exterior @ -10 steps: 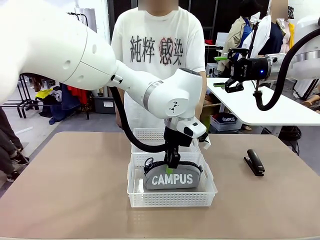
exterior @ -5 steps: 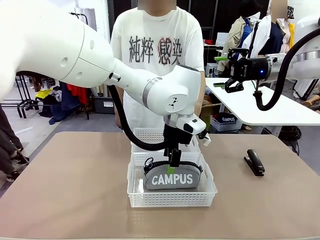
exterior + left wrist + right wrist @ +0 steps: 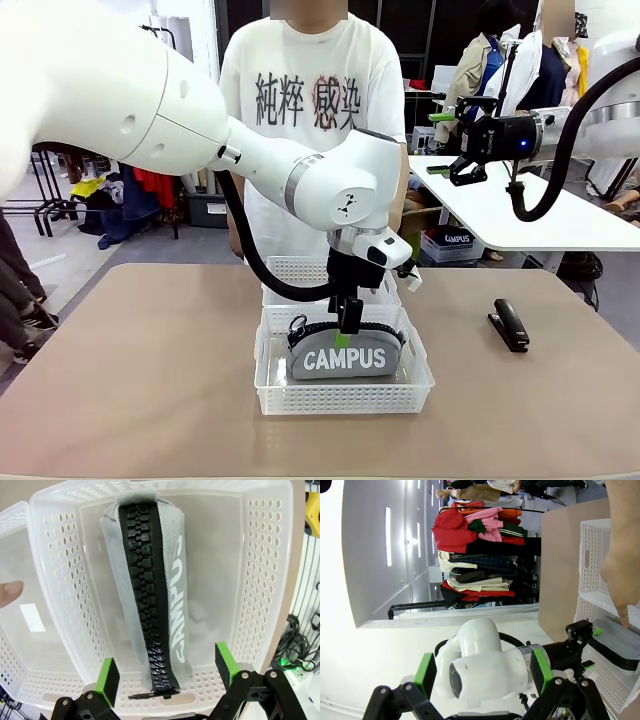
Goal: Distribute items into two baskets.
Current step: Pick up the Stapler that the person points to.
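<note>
Two baskets: near basket (image 3: 340, 402) and far basket (image 3: 300, 268) sit end to end in the middle of the table (image 3: 150, 380), one stop for each item, I reckon.
pouch (image 3: 345, 358): in the near basket, standing on its long edge, zip (image 3: 145, 605) on top and CAMPUS facing the robot. Its half of the job looks finished.
left gripper (image 3: 166, 670): right over the pouch, jaws spread wide, a green pad either side of the zip and clear of the fabric. It holds nothing!
stapler (image 3: 508, 324): on bare table off to the robot's right, well apart from both baskets. That one is not yet sorted, and the far basket looks like its home.
right gripper (image 3: 441, 143): up high on the right, well above the table, fingers wide apart and empty. It hangs on the stapler's side, so it's the handy arm for that pick.
hand (image 3: 620, 575): the person points a finger down towards the baskets; whether it touches a rim I can't tell.
basket make: thin translucent white plastic, lattice-punched walls, smooth floor. Stiff but light, so likely to slide if nudged.
pouch make: soft grey woven fabric with a chunky black toothed zip. It slumps a little against the basket floor.
stapler make: black, hard, long and low. A pinch across its narrow width should suit it.
</note>
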Tool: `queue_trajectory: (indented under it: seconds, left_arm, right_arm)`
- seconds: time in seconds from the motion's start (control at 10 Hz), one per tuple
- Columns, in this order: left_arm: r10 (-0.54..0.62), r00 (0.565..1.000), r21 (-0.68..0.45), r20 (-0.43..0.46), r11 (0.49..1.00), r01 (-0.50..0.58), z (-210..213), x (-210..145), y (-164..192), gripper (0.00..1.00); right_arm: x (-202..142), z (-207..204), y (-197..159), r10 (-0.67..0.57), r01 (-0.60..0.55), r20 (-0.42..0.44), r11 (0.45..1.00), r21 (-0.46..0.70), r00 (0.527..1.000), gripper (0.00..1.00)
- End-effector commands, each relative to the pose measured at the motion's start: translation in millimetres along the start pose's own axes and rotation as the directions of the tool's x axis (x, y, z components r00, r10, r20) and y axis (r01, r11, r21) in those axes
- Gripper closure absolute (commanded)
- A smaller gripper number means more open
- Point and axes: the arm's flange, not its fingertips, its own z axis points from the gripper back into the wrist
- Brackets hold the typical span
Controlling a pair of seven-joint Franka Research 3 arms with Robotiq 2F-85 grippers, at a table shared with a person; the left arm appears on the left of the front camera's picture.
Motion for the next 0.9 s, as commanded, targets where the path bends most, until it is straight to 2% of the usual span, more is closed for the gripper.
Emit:
queue_trajectory:
  seconds: [0.0,0.3,0.4,0.6,0.7,0.8]
  left_arm:
    - [0.002,1.000,0.003,0.001,1.000,-0.002,2,-1,0,0.00]
    - [0.000,1.000,-0.002,-0.001,1.000,0.000,-1,0,0,0.00]
    - [0.010,1.000,-0.051,0.013,0.999,-0.009,6,-21,14,0.00]
    - [0.092,0.993,-0.142,0.080,0.987,-0.080,13,-38,16,0.00]
    - [0.133,0.985,-0.154,0.107,0.981,-0.116,23,-58,22,0.00]
    - [0.220,0.966,-0.224,0.137,0.957,-0.187,31,-67,21,0.00]
  right_arm:
    - [0,0,3,0.005,-0.005,0.009,1.000,-0.001,1.000,0.00]
    - [0,0,3,0.005,-0.005,0.009,1.000,-0.001,1.000,0.00]
    - [0,0,3,0.005,-0.005,0.009,1.000,-0.001,1.000,0.00]
    - [0,0,3,0.005,-0.005,0.009,1.000,-0.001,1.000,0.00]
    - [0,0,3,0.005,-0.005,0.009,1.000,-0.001,1.000,0.00]
    - [0,0,3,0.005,-0.005,0.009,1.000,-0.001,1.000,0.00]
